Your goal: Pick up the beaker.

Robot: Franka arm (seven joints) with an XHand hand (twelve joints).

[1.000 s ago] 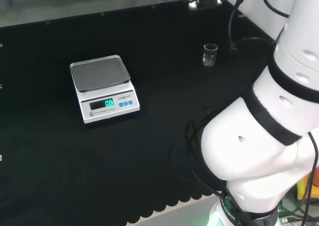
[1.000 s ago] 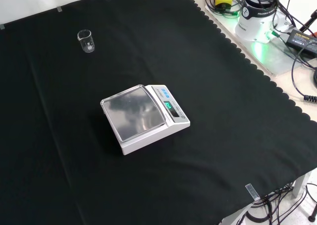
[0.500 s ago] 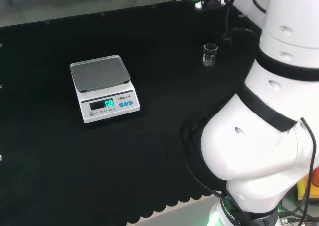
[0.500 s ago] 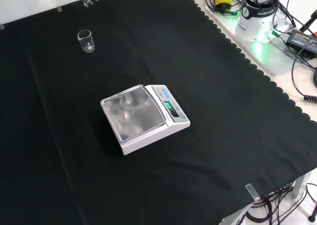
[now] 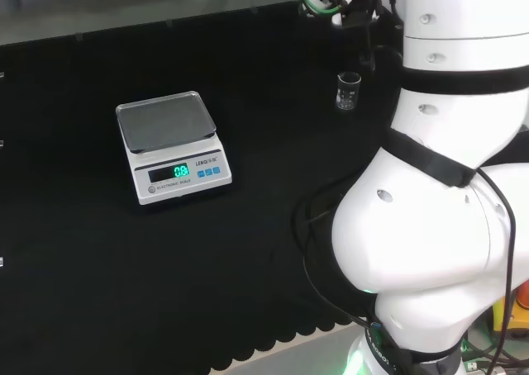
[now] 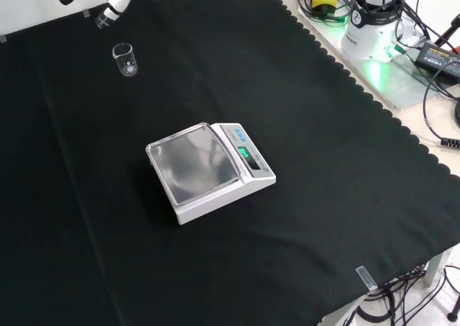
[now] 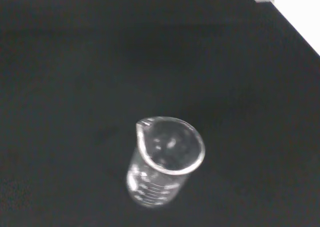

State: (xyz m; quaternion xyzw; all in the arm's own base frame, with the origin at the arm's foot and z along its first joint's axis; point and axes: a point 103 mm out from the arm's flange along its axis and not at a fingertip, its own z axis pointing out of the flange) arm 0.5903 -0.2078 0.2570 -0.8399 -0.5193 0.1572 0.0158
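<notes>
Front view: the arm's hand (image 6: 111,4) has advanced along the top edge since the earlier frame and now hangs just beyond the beaker (image 6: 124,59), apart from it. Whether the fingers are open or closed cannot be determined. One scale (image 6: 208,169) and one upright beaker stand unmoved on the worktop (image 6: 323,161), well apart.

one beaker (image 6: 124,59), one scale (image 6: 208,169)
</notes>
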